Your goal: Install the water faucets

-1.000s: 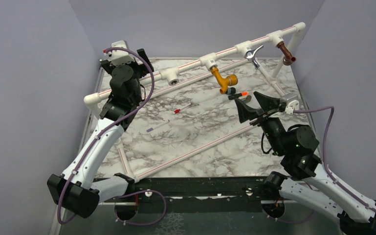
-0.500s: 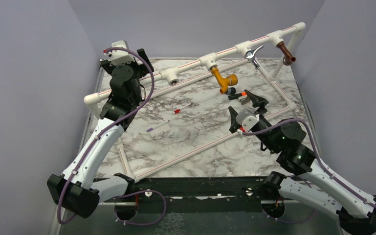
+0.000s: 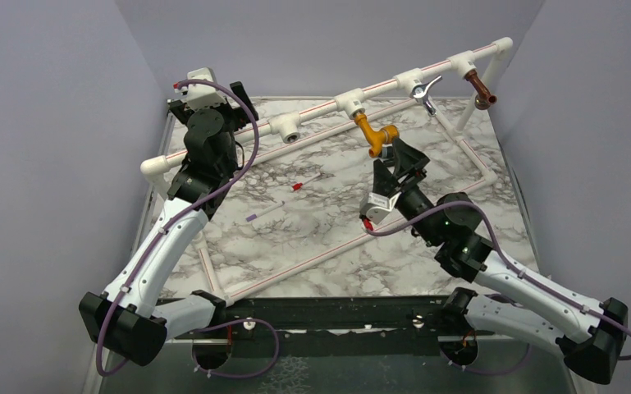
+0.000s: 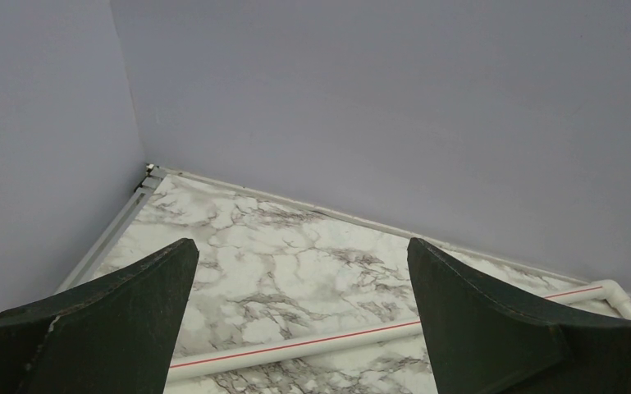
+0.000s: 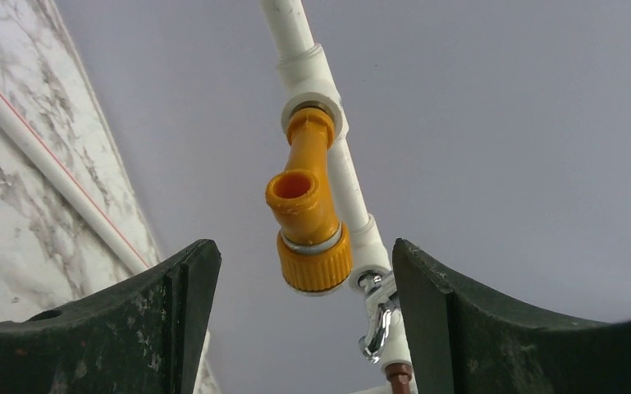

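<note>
The mustard-yellow faucet [image 3: 375, 134] hangs from a white tee on the raised pipe. The chrome lever faucet [image 3: 425, 93] and the copper-brown faucet [image 3: 481, 89] hang from tees further right. My right gripper [image 3: 399, 158] is open and empty, just below the yellow faucet and apart from it. In the right wrist view the yellow faucet [image 5: 308, 222] shows beyond the open gripper [image 5: 304, 244], with the chrome faucet [image 5: 377, 316] and the copper faucet [image 5: 397, 379] behind. The black orange-tipped faucet is hidden. My left gripper [image 3: 234, 97] is open and empty at the back left, and it is also open in the left wrist view [image 4: 299, 243].
An empty white tee [image 3: 289, 127] sits on the raised pipe left of the yellow faucet. A thin white red-tipped stick [image 3: 304, 185] and a purple-tipped stick [image 3: 262, 212] lie on the marble table. White pipes [image 3: 320, 254] cross the table. Grey walls stand on three sides.
My right arm has swung left and turned, carrying its open gripper from right of the black faucet to over it, under the yellow faucet. The left arm has not moved.
</note>
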{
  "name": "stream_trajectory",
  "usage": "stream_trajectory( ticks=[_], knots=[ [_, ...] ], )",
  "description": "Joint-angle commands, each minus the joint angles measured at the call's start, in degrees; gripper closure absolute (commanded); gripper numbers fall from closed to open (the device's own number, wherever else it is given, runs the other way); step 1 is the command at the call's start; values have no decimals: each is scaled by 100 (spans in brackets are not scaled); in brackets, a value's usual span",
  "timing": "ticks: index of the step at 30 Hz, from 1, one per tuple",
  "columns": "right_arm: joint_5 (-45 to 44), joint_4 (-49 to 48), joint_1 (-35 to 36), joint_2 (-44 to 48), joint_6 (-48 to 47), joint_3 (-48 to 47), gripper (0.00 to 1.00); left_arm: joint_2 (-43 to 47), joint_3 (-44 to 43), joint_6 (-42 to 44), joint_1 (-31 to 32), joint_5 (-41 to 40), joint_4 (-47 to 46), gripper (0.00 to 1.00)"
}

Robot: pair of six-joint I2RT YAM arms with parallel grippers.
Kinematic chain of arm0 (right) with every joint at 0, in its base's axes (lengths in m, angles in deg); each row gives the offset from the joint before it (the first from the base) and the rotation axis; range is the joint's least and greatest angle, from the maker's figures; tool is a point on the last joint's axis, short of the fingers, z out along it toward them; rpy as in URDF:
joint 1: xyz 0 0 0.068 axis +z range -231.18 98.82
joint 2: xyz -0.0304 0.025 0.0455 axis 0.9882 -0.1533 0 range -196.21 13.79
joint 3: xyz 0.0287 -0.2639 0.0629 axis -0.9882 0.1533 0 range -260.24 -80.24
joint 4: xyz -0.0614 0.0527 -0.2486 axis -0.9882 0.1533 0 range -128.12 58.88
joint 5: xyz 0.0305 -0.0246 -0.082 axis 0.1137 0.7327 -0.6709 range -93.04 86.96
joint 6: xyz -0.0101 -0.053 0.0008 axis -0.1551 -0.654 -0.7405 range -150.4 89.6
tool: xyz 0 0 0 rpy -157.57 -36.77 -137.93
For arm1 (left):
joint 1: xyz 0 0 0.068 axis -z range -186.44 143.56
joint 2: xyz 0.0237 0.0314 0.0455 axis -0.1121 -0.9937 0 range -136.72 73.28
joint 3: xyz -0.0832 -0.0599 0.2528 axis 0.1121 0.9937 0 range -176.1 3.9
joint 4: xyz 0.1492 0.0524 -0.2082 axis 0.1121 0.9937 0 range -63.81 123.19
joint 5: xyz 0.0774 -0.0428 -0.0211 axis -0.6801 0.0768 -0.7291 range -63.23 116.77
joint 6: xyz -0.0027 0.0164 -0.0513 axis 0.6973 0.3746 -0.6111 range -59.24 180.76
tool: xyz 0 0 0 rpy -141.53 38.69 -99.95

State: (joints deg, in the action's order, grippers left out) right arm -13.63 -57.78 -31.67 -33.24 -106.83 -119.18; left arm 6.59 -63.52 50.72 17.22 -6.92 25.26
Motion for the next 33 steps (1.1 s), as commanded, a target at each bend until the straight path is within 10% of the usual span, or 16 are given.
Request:
stream_trajectory(
  ticks=[1,20,33],
  knots=[
    [-10,-1138,14,-298,-819,-13,20,-269,592,-145,236,526,2039,1],
    [-377,-1639,11,-1091,-603,-355,48,-284,598,-130,244,544,2043,1],
    [-368,-1730,-170,-1291,-163,-482,86,-305,598,-112,271,513,2044,1]
  ],
)
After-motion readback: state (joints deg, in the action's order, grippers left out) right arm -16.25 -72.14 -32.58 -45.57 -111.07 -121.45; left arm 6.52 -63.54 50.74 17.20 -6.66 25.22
